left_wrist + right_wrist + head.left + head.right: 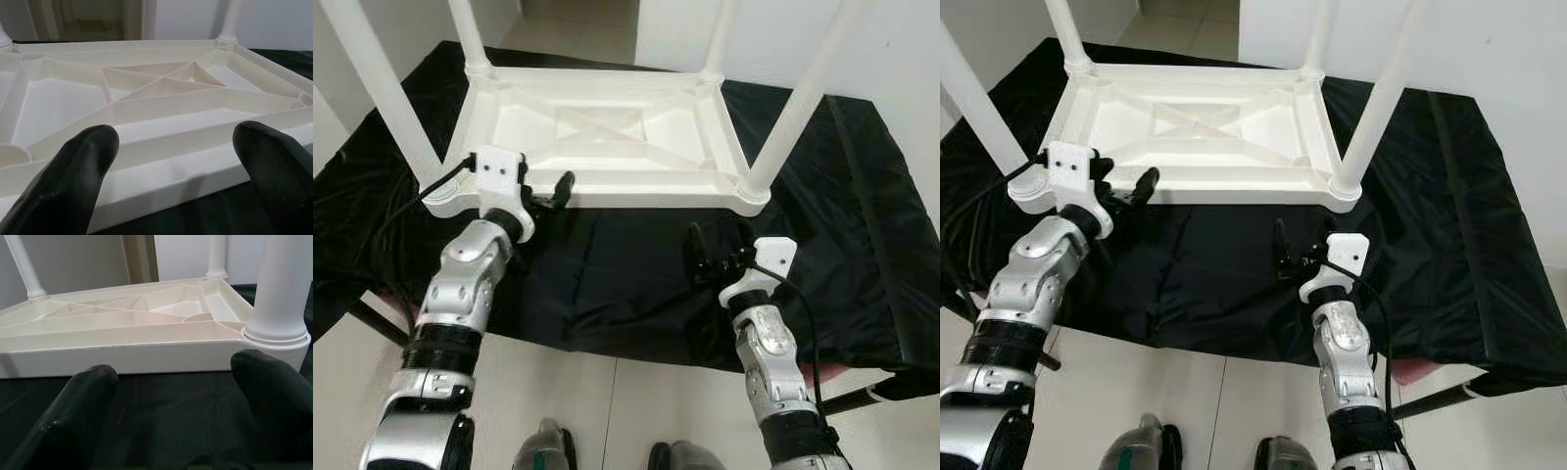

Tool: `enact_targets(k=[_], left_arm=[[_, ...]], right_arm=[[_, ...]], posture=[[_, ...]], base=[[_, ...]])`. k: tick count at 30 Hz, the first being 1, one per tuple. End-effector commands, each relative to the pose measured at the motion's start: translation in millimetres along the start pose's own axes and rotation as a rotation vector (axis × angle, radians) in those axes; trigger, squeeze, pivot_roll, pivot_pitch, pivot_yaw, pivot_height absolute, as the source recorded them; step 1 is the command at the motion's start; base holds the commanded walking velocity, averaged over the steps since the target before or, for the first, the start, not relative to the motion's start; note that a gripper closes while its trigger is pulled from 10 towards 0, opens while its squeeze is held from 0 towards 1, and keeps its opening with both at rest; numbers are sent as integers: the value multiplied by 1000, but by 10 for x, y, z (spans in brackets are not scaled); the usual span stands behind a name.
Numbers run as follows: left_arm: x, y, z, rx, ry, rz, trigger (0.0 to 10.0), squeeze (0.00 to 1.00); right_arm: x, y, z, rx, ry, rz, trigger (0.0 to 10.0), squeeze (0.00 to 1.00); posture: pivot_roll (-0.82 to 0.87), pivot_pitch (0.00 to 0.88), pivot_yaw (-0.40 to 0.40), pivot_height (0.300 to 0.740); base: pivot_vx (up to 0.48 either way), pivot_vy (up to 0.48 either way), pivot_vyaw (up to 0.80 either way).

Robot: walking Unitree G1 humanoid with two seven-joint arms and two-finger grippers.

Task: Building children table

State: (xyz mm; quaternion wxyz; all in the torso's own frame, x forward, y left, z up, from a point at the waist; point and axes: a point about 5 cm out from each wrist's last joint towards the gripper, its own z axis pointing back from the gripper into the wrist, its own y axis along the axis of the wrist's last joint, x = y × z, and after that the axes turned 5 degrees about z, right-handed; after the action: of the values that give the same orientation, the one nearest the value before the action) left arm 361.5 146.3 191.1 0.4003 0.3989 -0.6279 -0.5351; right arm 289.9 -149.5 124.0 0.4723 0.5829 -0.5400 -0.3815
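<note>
**Item: white plastic children's table, inverted, legs fitted**

Location: the children's table [607,127] lies top-down on a black cloth [636,274] that covers a low table, its ribbed underside facing up. Four white legs [803,98] stand upright in the corner sockets, one at each corner; their upper ends run out of frame.

Left gripper [548,194]: at the near rim of the children's table, toward its near-left corner. Fingers [83,171] spread apart, holding nothing; in the left wrist view the rim lies between and just beyond them.

Right gripper [715,250]: over the black cloth, near the near-right corner and a little short of the rim. Fingers [274,401] spread apart, holding nothing; the near-right leg socket stands just past one fingertip in the right wrist view.

Step in hand, as a judgement: leg fitting looks complete, and both grippers appear to be lining up on the near edge, probably to seize the frame and turn it upright.

Next move calls for: both grippers closing on the near rim at matched height, the left one advancing first, then a level lift so the legs do not twist in their sockets.

Markings: no brand, label or writing is legible on the plastic, cloth or arms.
</note>
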Motion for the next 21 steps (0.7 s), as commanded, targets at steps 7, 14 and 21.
enact_targets(k=[7,14,21], left_arm=[[211,-19,-207,-87,-340,-62,10000,0],[399,8,-351,-142,-511,-162,10000,0],[563,-63,-397,-187,-617,-219,10000,0]], right_arm=[[-50,-33,74,-33,42,13,10000,0],[-36,-13,115,-40,51,28,10000,0],[-32,-9,165,-48,62,40,10000,0]], posture=[[28,74,6,740],[-9,82,16,740],[-27,87,26,740]], base=[[0,0,0],[0,0,0],[0,0,0]])
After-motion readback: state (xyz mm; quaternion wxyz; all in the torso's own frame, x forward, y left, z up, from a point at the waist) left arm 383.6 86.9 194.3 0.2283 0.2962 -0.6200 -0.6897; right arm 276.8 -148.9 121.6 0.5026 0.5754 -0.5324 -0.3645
